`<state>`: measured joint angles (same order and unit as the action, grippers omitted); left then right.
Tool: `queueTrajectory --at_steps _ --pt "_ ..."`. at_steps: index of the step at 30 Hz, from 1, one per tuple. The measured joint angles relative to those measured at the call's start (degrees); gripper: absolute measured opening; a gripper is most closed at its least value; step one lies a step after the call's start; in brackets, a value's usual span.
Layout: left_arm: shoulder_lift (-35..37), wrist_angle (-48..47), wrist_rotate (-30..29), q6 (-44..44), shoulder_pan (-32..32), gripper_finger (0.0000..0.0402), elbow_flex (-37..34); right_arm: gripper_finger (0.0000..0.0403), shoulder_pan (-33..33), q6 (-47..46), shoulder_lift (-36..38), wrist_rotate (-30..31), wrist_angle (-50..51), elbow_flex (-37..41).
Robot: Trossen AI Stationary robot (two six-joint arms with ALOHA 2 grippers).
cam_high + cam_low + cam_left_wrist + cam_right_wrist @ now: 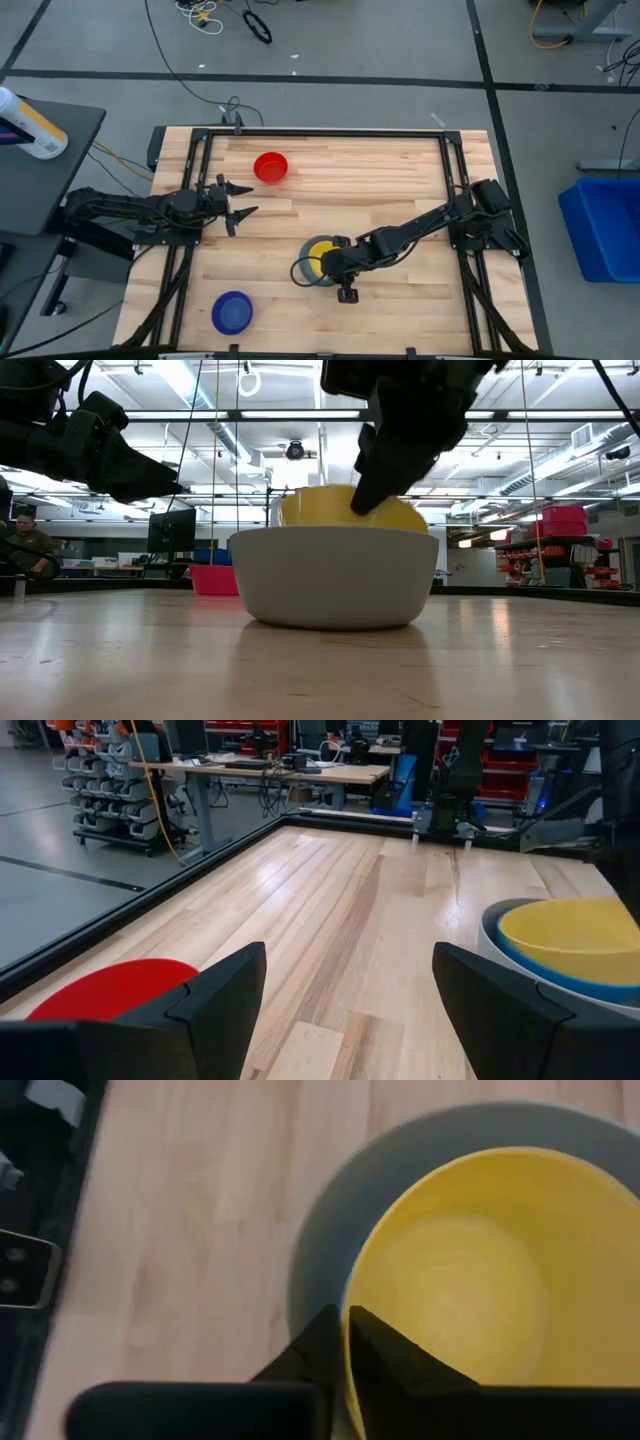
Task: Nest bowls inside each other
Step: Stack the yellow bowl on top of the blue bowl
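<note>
A yellow bowl [318, 258] sits in a light blue bowl [520, 960], which sits in the pale grey bowl [335, 575] near the table's middle. My right gripper [345, 1320] is at this stack, shut on the yellow bowl's rim. A red bowl [270, 167] stands on the table toward the far edge. A dark blue bowl [232, 312] stands near the front left. My left gripper [243, 200] hangs open above the table's left side, to the left of the red bowl and the stack, with nothing between its fingers. My right gripper has the yellow bowl's rim [352, 1295] on the side toward the table's near edge, one finger inside the bowl and one outside it. The fingers slant down from the right. The bowl rests in the stack, its rim standing above the grey bowl's rim [300, 530].
A black frame [330, 131] runs along the table's far edge and down both sides. Bare wood lies between the stack and the red bowl, and along the near edge to the right of the dark blue bowl.
</note>
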<state>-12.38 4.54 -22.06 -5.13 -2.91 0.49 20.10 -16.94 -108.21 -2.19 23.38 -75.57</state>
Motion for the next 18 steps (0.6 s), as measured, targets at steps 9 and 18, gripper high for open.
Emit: queueTrajectory --at_steps 9,18 --pt "0.0 0.0 0.0 -0.02 0.0 0.0294 0.0 0.0128 0.35 -1.09 0.16 4.24 5.12 -4.77" --pt "0.0 0.01 0.0 -0.02 0.0 0.0294 0.0 0.0103 0.97 -2.09 0.21 4.68 7.45 -5.84"
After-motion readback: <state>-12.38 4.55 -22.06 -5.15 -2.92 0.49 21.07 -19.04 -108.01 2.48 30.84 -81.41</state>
